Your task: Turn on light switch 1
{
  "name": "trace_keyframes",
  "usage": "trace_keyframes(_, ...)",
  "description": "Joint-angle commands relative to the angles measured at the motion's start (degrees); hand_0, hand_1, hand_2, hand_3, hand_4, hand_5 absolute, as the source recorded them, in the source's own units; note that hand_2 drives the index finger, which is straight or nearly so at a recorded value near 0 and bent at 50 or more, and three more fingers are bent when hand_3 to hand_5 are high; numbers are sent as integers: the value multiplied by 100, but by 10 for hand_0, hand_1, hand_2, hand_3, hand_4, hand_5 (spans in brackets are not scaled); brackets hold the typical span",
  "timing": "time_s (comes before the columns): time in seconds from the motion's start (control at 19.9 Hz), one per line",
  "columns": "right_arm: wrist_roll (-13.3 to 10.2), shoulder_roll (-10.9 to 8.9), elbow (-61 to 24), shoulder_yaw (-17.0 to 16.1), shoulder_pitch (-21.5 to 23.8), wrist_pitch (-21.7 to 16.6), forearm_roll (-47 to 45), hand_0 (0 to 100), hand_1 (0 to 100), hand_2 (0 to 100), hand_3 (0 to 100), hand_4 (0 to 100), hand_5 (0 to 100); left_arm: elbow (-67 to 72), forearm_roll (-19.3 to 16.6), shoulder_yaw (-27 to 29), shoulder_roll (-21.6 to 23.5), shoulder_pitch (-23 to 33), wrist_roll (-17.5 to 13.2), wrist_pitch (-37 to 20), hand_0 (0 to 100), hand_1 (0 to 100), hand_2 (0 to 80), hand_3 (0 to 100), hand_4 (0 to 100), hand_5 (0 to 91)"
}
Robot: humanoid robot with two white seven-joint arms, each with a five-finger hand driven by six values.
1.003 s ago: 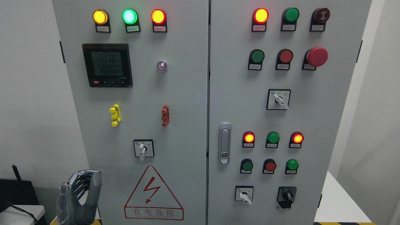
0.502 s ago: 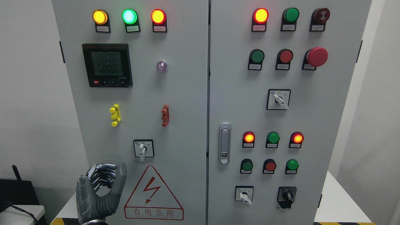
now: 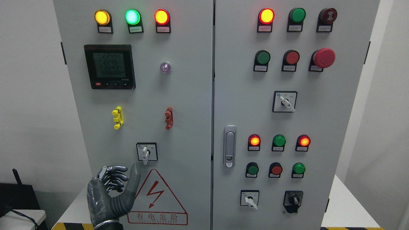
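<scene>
We are reaching our left hand (image 3: 112,188), fingers loosely curled and holding nothing, toward the switch (image 3: 146,152) low on the left door (image 3: 179,95), just below and left of it, and next we probably need to pinch and turn its knob.

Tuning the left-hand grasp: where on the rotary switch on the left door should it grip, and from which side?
Grip the white lever of the rotary switch, thumb and finger on its two flat sides. It hangs roughly straight down from the hub, so its sides face left and right. Come from below-left, where the left hand already is, fingers loosely curled, holding nothing.
</scene>
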Motion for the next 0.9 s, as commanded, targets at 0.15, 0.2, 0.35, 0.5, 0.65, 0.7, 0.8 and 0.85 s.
trace_keyframes(0.15,7,0,3,0,0,-2,-105,120,389,0,0,0,0,182,11,-622,-54,-285,490,477,86,465,548,776,846,745)
trace_keyframes(0.2,7,0,3,0,0,-2,-97,120,389,0,0,0,0,199,20,-666,-63,-320,570,574,88,462,547,776,846,745)
trace_keyframes(0.35,-2,0,3,0,0,-2,-97,120,389,0,0,0,0,339,29,-684,-72,-399,658,601,98,458,547,776,846,744)
trace_keyframes(0.5,-2,0,-6,0,0,-2,-97,120,389,0,0,0,0,384,29,-684,-72,-505,711,698,104,456,547,777,847,743)
trace_keyframes(0.65,-2,0,3,0,0,-2,-105,120,389,0,0,0,0,498,37,-719,-72,-593,790,733,108,453,546,777,847,743)
trace_keyframes(0.7,-2,0,-6,0,0,-2,-97,120,389,0,0,0,0,524,37,-719,-81,-619,799,751,110,452,545,777,847,743)
trace_keyframes(0.8,-2,0,3,0,0,-2,-105,120,389,0,0,0,0,577,46,-763,-81,-628,851,777,115,450,543,777,848,743)
trace_keyframes(0.85,-2,0,3,0,0,-2,-105,120,389,0,0,0,0,603,46,-771,-81,-637,913,777,119,448,543,777,848,743)
